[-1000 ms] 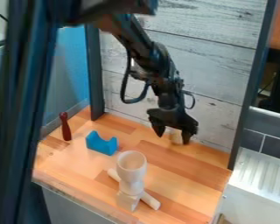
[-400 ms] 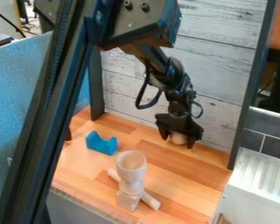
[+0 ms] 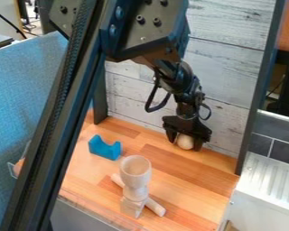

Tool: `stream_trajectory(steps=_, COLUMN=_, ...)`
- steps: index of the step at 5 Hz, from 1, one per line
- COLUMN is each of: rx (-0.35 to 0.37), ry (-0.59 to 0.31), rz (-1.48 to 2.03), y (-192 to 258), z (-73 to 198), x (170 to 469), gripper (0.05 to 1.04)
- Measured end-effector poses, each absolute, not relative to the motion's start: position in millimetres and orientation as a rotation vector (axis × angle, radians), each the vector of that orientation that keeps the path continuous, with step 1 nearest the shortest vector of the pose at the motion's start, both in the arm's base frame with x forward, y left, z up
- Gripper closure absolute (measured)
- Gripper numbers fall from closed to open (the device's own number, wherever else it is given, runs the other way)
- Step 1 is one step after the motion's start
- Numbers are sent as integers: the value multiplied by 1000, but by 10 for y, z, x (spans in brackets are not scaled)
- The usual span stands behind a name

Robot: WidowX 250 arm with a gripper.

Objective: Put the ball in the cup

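The ball sits at the back of the surface, between fingers parted wide enough to straddle it, presumably so that closing them would secure it from both sides. The cup, roughly between 7 and 8 o'clock from the ball, stands mouth upward, a placement suited to receiving it from above. Contact between fingers and ball cannot be determined; the middle of the rod is hidden behind the cup, and a dark post obscures the surface's 9 o'clock side.
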State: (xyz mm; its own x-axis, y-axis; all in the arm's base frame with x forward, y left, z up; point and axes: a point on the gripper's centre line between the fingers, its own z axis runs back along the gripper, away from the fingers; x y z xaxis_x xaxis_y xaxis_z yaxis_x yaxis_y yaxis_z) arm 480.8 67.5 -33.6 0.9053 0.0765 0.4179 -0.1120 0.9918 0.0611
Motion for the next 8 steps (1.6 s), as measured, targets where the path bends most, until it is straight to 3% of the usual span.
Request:
stream_trajectory(steps=1, rx=44, ry=-408, rz=99, y=618, z=-353, x=4782, gripper=274)
stream_trajectory(steps=2, rx=-25, ry=-363, rz=78, y=618, z=-374, x=4706, gripper=275)
stream_trajectory(steps=4, rx=-198, ry=-233, rz=77, y=776, z=90, x=4336, gripper=275)
stream_trajectory(steps=5, rx=-158, ry=-197, rz=72, y=721, z=185, x=4092, gripper=275)
stream_trajectory(steps=6, rx=-173, ry=-196, rz=23, y=622, z=416, x=3838, gripper=275)
stream_trajectory(steps=8, rx=-115, ry=-226, rz=-48, y=577, z=677, x=3388, gripper=275)
